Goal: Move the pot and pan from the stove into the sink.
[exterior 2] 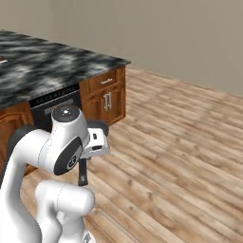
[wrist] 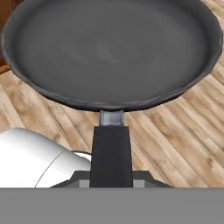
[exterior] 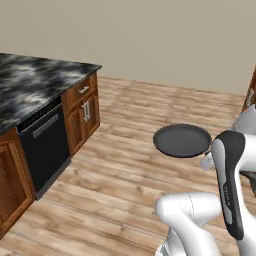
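Hand view: the pan (wrist: 111, 48) rides level in mid-air above the plank floor (wrist: 175, 144), its long black handle (wrist: 111, 153) running straight back to the gripper (wrist: 111, 183), whose fingers are clenched on the handle's near end. From the left base view, the dark, shallow pan (exterior: 182, 140) hangs over open floor, well apart from the black-and-white marbled counter (exterior: 30, 82) and the black appliance front (exterior: 45, 142) set under its long edge; wooden cabinets (exterior: 82, 112) fill the corner end. From the right base view, the robot's own white arm blocks most of the pan, with only its dark rim (exterior 2: 97, 127) and the handle (exterior 2: 83, 173) dropping below the hand.

The stove, the sink and the pot lie outside these frames, so the pan appears to be in transit, the only item carried and not yet delivered. Doing this leg well likely means keeping the pan flat, since a grip far out on a thin handle leaves the heavy bowl free to twist or droop. A slow, steady swing would help, as would holding the pan high enough to pass the counter's edge before lowering it into the basin. Letting go should wait until the pan's bottom rests on something.
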Robot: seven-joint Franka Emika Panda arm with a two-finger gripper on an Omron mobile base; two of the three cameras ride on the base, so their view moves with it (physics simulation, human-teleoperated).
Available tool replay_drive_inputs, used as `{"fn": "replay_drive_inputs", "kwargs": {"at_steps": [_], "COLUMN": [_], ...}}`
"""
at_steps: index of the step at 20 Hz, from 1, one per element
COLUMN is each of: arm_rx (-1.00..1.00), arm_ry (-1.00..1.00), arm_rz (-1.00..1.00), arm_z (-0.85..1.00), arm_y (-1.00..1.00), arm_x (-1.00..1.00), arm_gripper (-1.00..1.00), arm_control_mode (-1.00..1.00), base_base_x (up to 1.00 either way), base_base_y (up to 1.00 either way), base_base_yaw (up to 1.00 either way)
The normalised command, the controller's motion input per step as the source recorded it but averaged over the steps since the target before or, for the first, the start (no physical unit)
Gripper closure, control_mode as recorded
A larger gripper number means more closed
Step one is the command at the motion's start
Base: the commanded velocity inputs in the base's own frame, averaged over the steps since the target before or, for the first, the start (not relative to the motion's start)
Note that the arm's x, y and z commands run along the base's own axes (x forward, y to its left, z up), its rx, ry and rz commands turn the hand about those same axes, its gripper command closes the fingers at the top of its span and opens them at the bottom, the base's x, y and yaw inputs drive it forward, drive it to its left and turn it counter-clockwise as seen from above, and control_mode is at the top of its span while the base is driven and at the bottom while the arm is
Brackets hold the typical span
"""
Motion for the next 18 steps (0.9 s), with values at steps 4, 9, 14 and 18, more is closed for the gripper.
{"fn": "replay_drive_inputs", "kwargs": {"at_steps": [4, 9, 14, 18], "arm_rx": [0.00, 0.00, 0.00, 0.00], "arm_ry": [0.00, 0.00, 0.00, 0.00], "arm_rz": [0.00, 0.00, 0.00, 0.00], "arm_z": [0.00, 0.00, 0.00, 0.00], "arm_y": [0.00, 0.00, 0.00, 0.00], "arm_x": [0.00, 0.00, 0.00, 0.00], "arm_gripper": [1.00, 1.00, 1.00, 1.00], "arm_control_mode": [1.00, 1.00, 1.00, 1.00], "base_base_x": [-0.05, -0.05, -0.05, -0.05], "base_base_y": [0.00, 0.00, 0.00, 0.00], "base_base_yaw": [0.50, 0.50, 0.50, 0.50]}}
